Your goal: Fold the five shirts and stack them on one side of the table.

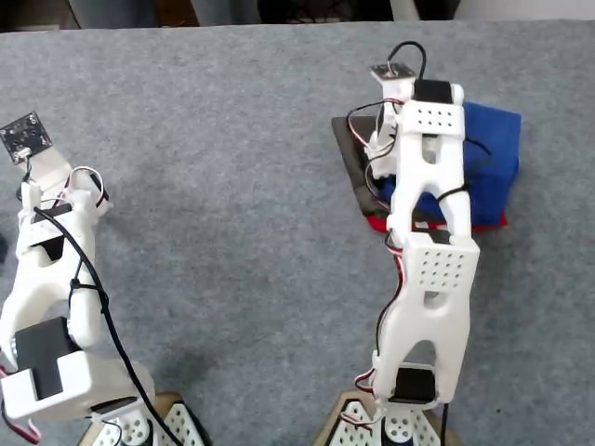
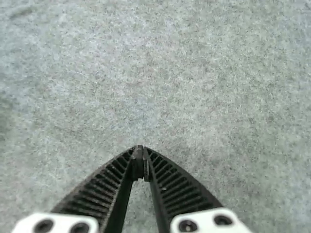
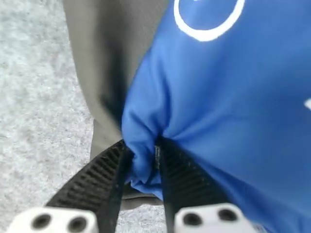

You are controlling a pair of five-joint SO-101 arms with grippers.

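Observation:
A folded blue shirt [image 1: 488,153] tops a stack at the table's right side, over a dark olive shirt [image 1: 358,158] and a red one [image 1: 376,221] whose edge peeks out below. My right gripper [image 3: 144,167] is shut on a bunched edge of the blue shirt [image 3: 218,87], with the olive shirt [image 3: 97,53] just under and beside it. In the high view the right arm [image 1: 429,167] lies across the stack. My left gripper [image 2: 140,162] is shut with nothing in it, low over bare grey felt at the left side [image 1: 37,200].
Grey felt table [image 1: 223,186] spreads between the two arms. The far table edge [image 1: 279,25] runs along the top of the high view. The arm bases [image 1: 390,423] stand at the near edge.

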